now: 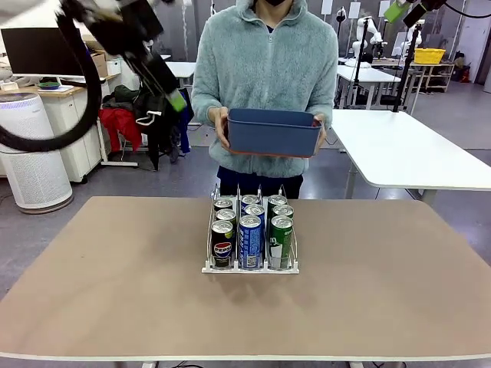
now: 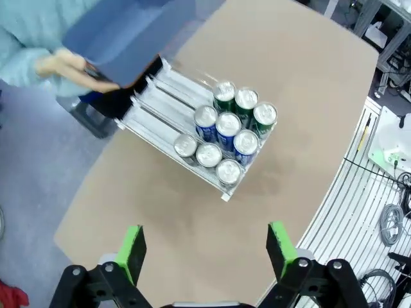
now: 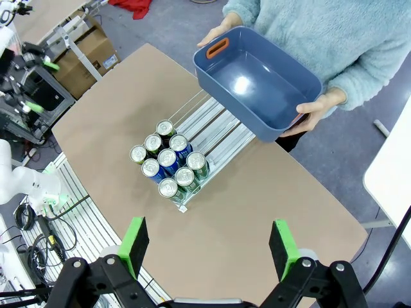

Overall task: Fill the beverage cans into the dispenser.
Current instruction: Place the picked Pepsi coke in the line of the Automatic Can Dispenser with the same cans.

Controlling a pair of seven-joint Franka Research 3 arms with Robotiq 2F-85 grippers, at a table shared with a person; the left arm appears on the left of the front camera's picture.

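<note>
The dispenser (image 1: 250, 269) sits at the middle of the table with several beverage cans (image 1: 251, 239) standing in its three lanes: black at left, blue in the middle, green at right. From above, the cans (image 2: 226, 128) (image 3: 168, 164) crowd the rack's near end, and the far stretch of the dispenser (image 2: 160, 102) (image 3: 217, 125) is bare. My left gripper (image 1: 176, 98) (image 2: 205, 250) is raised high at the upper left, open and holding nothing. My right gripper (image 1: 399, 9) (image 3: 209, 242) is high at the upper right, also open and holding nothing.
A person at the far side holds an empty dark blue bin (image 1: 274, 132) (image 2: 125, 35) (image 3: 260, 80) in both hands above the table's far edge. Tan tabletop (image 1: 115, 291) spreads around the rack. A white table (image 1: 406, 146) stands behind at right.
</note>
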